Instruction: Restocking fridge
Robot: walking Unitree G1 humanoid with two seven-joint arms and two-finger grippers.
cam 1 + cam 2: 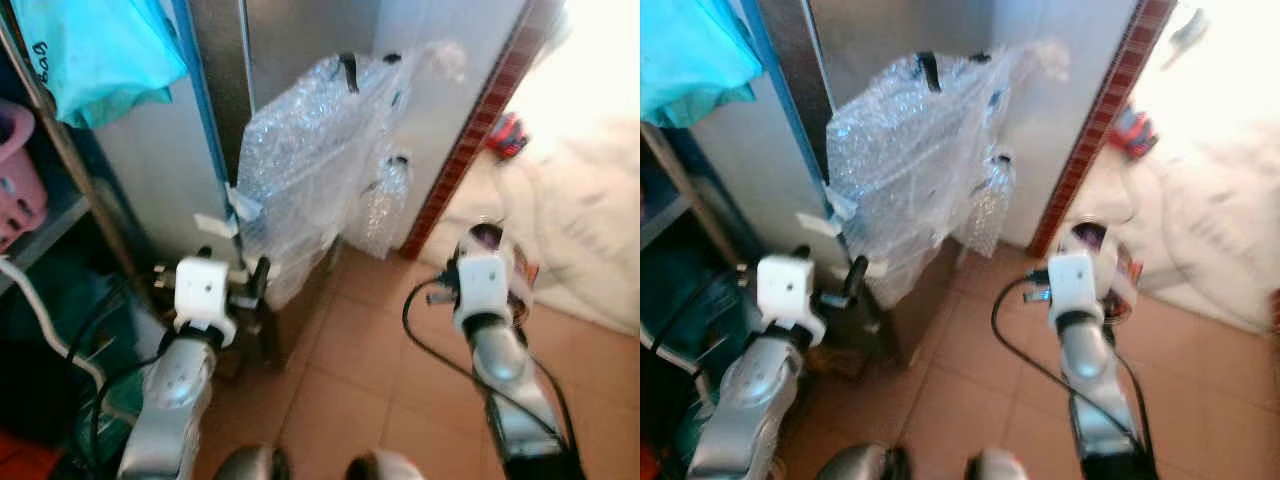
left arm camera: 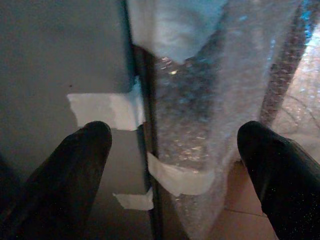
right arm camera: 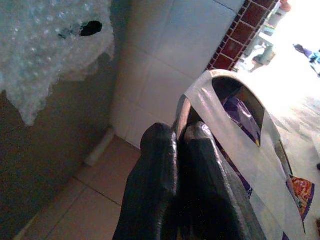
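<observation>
Right claw (image 3: pixel 177 150) pinches upright round tub (image 3: pixel 250 150) by its rim.

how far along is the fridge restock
Done: the right gripper is shut on the rim of a tub of packets. In hand: the open left gripper faces the fridge door edge, wrapped in bubble wrap. Left: opening the closed door and stocking.
</observation>
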